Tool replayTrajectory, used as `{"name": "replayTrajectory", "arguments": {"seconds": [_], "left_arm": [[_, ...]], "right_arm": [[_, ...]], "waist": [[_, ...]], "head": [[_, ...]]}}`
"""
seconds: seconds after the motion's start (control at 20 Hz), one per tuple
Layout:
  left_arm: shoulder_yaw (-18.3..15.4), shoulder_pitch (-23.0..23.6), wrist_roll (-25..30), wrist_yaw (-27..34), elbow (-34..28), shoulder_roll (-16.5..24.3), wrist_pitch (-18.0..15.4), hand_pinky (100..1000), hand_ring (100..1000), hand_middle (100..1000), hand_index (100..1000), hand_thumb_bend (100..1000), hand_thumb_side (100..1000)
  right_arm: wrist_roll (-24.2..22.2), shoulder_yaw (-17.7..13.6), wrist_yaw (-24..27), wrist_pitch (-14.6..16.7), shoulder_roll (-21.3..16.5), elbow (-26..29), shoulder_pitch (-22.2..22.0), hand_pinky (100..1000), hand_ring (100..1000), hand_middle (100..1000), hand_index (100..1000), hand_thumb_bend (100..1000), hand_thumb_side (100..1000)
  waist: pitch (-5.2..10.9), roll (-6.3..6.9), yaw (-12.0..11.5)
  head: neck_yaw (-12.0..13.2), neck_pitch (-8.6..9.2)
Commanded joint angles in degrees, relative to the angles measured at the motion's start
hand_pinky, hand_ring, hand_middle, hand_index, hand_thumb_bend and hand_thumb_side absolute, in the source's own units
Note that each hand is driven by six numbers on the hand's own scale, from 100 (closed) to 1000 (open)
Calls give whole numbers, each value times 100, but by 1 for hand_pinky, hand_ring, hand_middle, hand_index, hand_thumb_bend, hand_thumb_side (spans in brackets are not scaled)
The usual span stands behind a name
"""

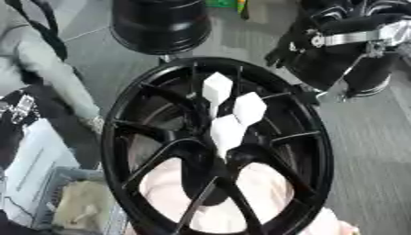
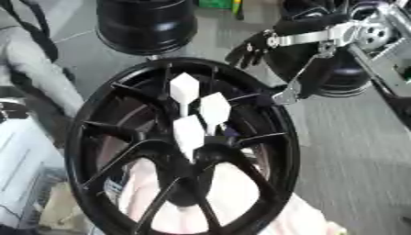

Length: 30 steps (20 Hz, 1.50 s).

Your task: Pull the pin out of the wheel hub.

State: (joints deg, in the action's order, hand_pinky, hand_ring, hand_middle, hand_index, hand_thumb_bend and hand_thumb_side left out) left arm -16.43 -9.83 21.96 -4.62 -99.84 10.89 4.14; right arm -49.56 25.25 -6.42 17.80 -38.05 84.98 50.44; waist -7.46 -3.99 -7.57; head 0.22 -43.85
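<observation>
Your wheel hub (image 1: 217, 147) sits dead centre, a black spoked rim tilted toward the camera, filling most of the near half of the view. Three white pins (image 1: 227, 131) stick out of the hub centre in a tight cluster: far one (image 1: 216, 88), middle one (image 1: 249, 109) just right of it, near one lowest, all with blocky hexagonal heads, all seated in the hub. Your right hand (image 2: 253, 48) comes in from the far right, black fingers hanging relaxed and slightly spread, holding nothing. It hovers above the rim's far-right edge, apart from the pins: the pins lie to the left of it and nearer to you, with a gap of spoke between the fingers and the closest white head. Silver wrist bracket (image 2: 313, 36) and a linkage rod (image 2: 298, 80) run down behind the hand toward the rim. Your left hand shows at the far left. Pale pink cloth (image 1: 241, 202) shows through the near spokes under the wheel. Black cylindrical drum (image 1: 160, 23) stands just left of centre, beyond the rim. A grey crate (image 1: 48, 193) sits near left beside the wheel. Floor (image 1: 369, 151) to the right is grey.
</observation>
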Motion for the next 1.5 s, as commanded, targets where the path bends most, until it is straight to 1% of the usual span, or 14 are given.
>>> {"name": "replayTrajectory", "arguments": {"seconds": [0.05,0.65,1.2,1.35,1.5], "left_arm": [[11,-84,20,-17,-72,99,-11,689,648,703,764,100,762],[16,-94,31,-18,-81,91,-9,688,649,704,763,100,763],[21,-91,35,-17,-85,80,-5,687,649,706,762,100,764],[19,-91,31,-15,-87,78,-3,687,649,706,762,100,765],[18,-89,29,-13,-89,78,-2,686,649,706,762,100,765]], "right_arm": [[-241,23,-36,295,14,-25,153,828,855,872,971,270,309],[-241,238,-7,334,214,28,175,828,853,862,967,260,317],[-241,351,-1,321,305,9,131,825,843,835,947,245,324],[-241,367,-28,321,332,-20,105,822,835,804,933,237,327],[-241,388,-57,327,349,-58,75,820,825,783,892,232,332]], "waist": [[55,27,-10],[42,26,-41],[40,24,-39],[40,25,-42],[39,23,-46]], "head": [[-29,-27],[-58,-27],[-74,-27],[-81,-27],[-82,-27]]}}
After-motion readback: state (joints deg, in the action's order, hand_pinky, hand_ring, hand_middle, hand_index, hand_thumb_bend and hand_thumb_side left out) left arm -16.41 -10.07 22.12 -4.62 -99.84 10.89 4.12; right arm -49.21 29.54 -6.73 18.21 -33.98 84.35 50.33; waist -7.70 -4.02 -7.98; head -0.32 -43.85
